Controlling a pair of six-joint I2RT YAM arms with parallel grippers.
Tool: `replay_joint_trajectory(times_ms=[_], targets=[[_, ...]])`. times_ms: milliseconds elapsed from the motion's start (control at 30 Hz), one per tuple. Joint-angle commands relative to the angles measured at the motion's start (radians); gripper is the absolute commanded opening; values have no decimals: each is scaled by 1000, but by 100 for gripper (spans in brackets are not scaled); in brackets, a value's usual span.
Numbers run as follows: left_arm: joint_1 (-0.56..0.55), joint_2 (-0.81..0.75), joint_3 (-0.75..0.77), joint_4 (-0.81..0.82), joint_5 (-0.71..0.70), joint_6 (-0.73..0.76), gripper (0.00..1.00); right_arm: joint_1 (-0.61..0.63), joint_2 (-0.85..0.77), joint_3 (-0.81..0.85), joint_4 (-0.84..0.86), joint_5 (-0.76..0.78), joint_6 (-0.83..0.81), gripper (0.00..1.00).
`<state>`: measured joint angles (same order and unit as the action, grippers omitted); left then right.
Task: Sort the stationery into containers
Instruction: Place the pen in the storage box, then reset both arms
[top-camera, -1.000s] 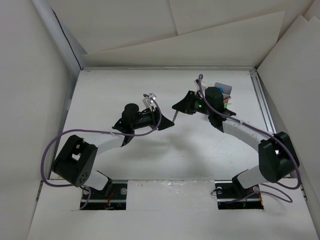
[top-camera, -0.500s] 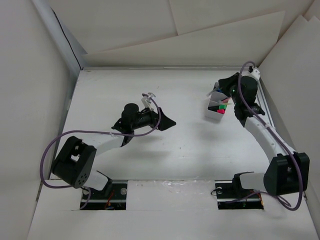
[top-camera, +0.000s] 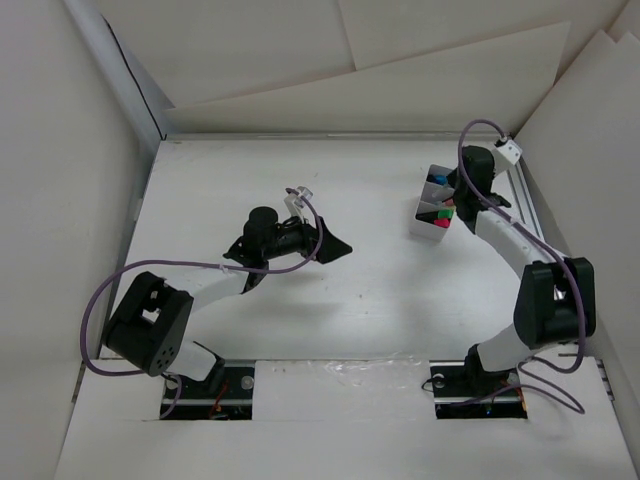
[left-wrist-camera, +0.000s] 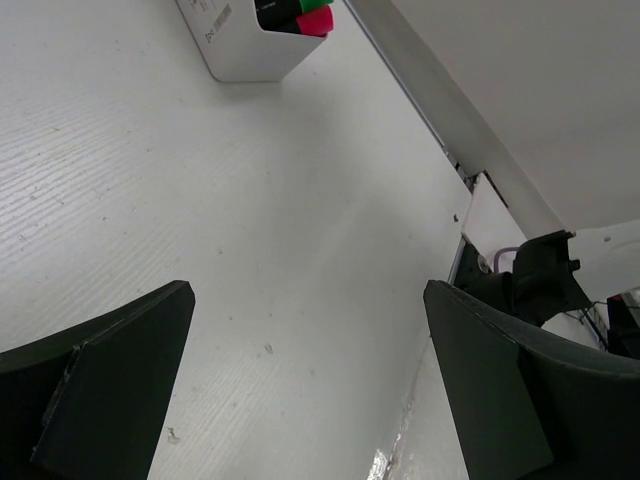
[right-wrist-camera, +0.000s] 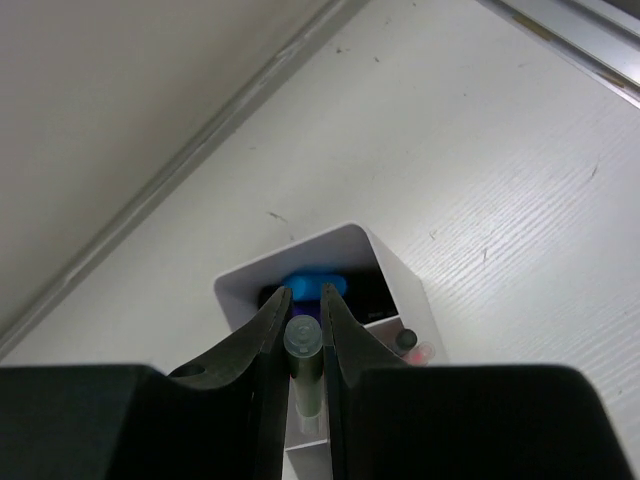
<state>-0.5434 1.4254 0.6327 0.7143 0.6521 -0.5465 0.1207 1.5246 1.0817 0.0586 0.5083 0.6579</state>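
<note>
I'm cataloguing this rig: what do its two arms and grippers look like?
The left arm and right arm each have black joints, white links and a purple cable looping alongside. The left gripper and right gripper are matte black with flat, wedge-shaped fingers. No markings show.

The table (left-wrist-camera: 200, 250) is covered in thin lines and looks matt; the box (left-wrist-camera: 245, 55) is made of smooth white plastic
</note>
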Motion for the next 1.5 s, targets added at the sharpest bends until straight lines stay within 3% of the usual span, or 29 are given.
replay_joint_trajectory(times_ms=[0, 233, 333, 433, 467, 567, 733, 833, 1100, 1233, 1367, 1467], targets=[[-3, -23, -7, 51, 32, 19, 100, 39, 23, 61, 6, 91, -15, 8], [-3, -23, -7, 51, 34, 10, 100, 83, 89, 70, -3, 196, -15, 10], [-3, -23, -7, 51, 21, 10, 100, 105, 101, 81, -13, 222, -15, 22], [-3, -23, -7, 51, 21, 10, 100, 129, 102, 81, -36, 231, -6, 40], [-3, -23, -7, 51, 21, 10, 100, 129, 79, 72, -45, 242, -6, 51], [-3, -23, -16, 51, 7, 19, 100, 140, 33, 72, -55, 242, 3, 67], [-3, -42, -16, 51, -2, 19, 100, 162, -156, 61, -106, 202, 3, 89], [-3, -83, -39, 51, -42, 19, 100, 162, -286, 32, -129, 75, -7, 100], [-3, -296, -93, -16, -222, 43, 100, 201, -540, -147, -138, -362, -38, 100], [-3, -460, -123, -90, -328, 22, 100, 211, -607, -219, -138, -662, -64, 100], [-12, -668, -168, -192, -435, -4, 100, 261, -653, -305, -89, -799, -73, 100], [-12, -758, -183, -336, -512, -13, 100, 299, -688, -365, -80, -800, -73, 100]])
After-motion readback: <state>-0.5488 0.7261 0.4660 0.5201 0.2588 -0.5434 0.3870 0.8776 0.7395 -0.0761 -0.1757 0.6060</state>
